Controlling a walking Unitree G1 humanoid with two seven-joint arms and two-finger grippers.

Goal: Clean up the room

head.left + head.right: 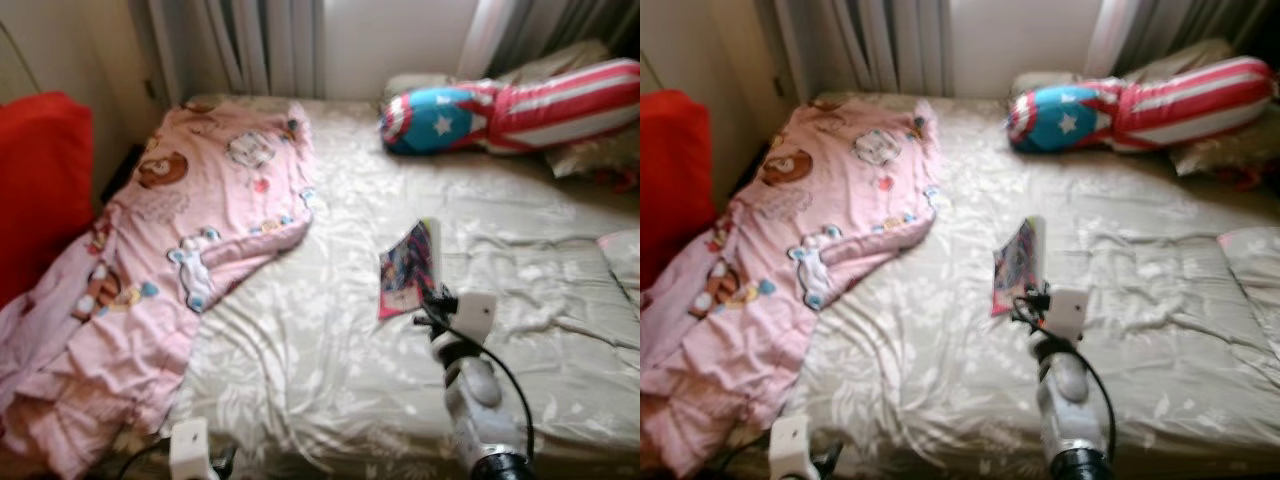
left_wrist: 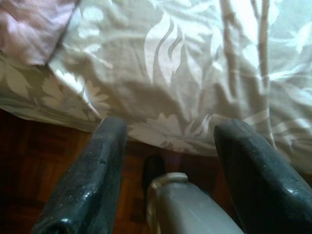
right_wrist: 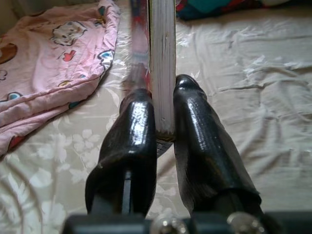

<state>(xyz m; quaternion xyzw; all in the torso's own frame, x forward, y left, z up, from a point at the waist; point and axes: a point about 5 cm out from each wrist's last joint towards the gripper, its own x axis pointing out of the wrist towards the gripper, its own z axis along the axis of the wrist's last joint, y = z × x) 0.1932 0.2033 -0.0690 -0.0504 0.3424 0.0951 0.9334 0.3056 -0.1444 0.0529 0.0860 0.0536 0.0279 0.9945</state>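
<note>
I see the book [image 3: 162, 63] pinched edge-on between my right gripper [image 3: 165, 131] fingers, held upright above the middle of the bed [image 1: 330, 330], just beyond the fingertips. My left gripper [image 2: 170, 146] hangs spread apart at the bed's near edge. A pink blanket [image 1: 180, 230] lies left; a striped pillow [image 1: 510, 110] lies far right.

Pink blanket [image 1: 150, 260] with cartoon animal prints. Grey-beige bedsheet [image 1: 330, 350] with pale leaf pattern. Pillow [image 1: 520, 115] in red-and-white stripes, blue end with white star. Book [image 1: 408, 268] with multicoloured cover, cream page edges. Red cushion [image 1: 40, 180]. Grey curtains [image 1: 250, 45].
</note>
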